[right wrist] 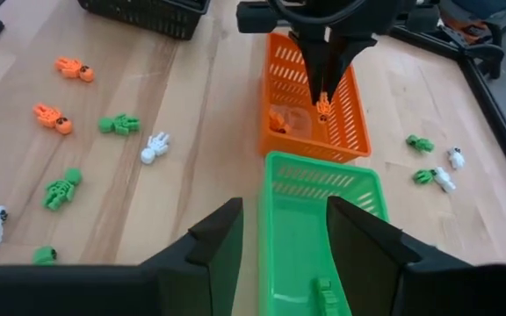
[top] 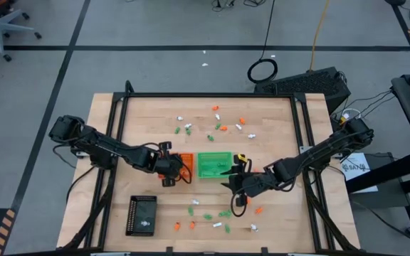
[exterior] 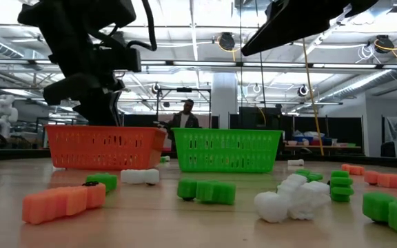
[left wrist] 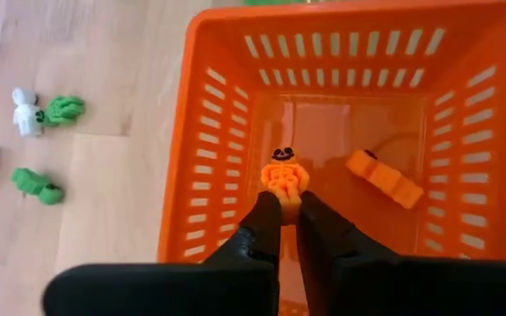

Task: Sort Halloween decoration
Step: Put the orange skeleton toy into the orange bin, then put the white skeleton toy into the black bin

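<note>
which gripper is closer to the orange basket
Left. The left gripper hangs over the orange basket holding an orange figure; the right gripper is over the green basket.

Both arms are dark, jointed links with black cabling; each end effector (left wrist: 288, 230) carries two tapered black fingers (right wrist: 360, 239).

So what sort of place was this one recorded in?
Likely a robotics lab or workshop hall: the wooden table stands on grey floor marked with tape lines, an office chair sits nearby, and the low view shows exposed ceiling trusses.
</note>
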Controlling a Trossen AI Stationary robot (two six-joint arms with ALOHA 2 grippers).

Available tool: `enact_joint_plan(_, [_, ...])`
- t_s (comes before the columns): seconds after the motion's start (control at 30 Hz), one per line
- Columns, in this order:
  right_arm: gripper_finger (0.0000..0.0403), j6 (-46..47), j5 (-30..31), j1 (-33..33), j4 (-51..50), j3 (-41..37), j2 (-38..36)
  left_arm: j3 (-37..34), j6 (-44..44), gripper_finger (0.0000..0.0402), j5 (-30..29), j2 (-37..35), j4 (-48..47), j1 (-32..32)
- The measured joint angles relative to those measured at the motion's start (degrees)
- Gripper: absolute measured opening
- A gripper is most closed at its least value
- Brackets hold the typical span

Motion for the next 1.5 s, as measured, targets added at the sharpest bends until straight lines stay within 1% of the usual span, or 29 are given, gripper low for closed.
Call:
enact_joint_plan(0.13, [0.0148, 1.54, -1.11, 0.73, -0.66, 0.0, 0.0, 0.0, -0.56, 0.0066, 0.81, -0.02, -0.1, -0.04])
enact_joint_plan(0.27, [0.0148, 3.21, -1.02, 1.42, -3.69, 0.0, 0.0, 0.0, -0.97, 0.0113, 0.78, -0.02, -0.08, -0.04])
enact_joint_plan(0.33, [0.0148, 4.56, -0.86, 1.4, -5.56, 0.0, 0.0, 0.0, -1.11, 0.0131, 0.68, -0.02, -0.09, -0.04])
enact_joint_plan(0.4, [0.0148, 5.99, 0.42, 1.37, -7.66, 0.0, -0.28, 0.14, -1.9, 0.0141, 0.61, -0.02, -0.13, -0.16])
enact_joint_plan(0.47, [0.0148, 6.25, 0.37, 0.81, -10.14, 0.0, -1.29, 0.4, -2.48, 0.0145, 0.64, -0.02, 0.07, -0.47])
enact_joint_plan(0.63, [0.0148, 4.87, 0.29, -2.84, -18.18, 0.0, -6.49, 0.42, -3.46, 0.0145, 0.66, -0.02, 0.0, -1.61])
enact_joint_plan(0.73, [0.0148, 2.36, -0.28, -7.07, -23.28, 0.0, -9.74, 0.42, -3.53, 0.0145, -0.17, -0.02, 0.07, -2.25])
enact_joint_plan(0.87, [0.0148, -1.51, -4.65, -15.02, -27.34, 0.0, -11.98, 0.42, -3.97, 0.0145, -2.34, -0.02, 0.15, -2.7])
enact_joint_plan(1.0, [0.0148, -6.71, -10.61, -23.76, -30.11, -0.02, -11.9, 0.42, -6.52, 0.0145, -3.26, -0.02, 0.21, -2.82])
enact_joint_plan(1.13, [0.0148, -12.61, -18.38, -32.42, -29.3, -1.85, -11.58, 0.42, -8.54, 0.0145, -3.65, -0.02, 0.24, -3.86])
enact_joint_plan(1.27, [0.0148, -14.72, -25.19, -40.59, -28.75, -4.73, -11.58, 0.44, -9.53, 0.0145, -4.3, -0.04, 0.61, -5.16])
enact_joint_plan(1.37, [0.0148, -16.45, -28.2, -44.72, -26.58, -7.48, -11.58, 0.44, -9.45, 0.0145, -5.37, -0.04, 1.8, -6.12])
enact_joint_plan(1.5, [0.0155, -18.55, -31.12, -47.83, -24.87, -10.72, -10.59, 0.48, -9.44, 0.0145, -6.95, -0.09, 2.24, -6.67])
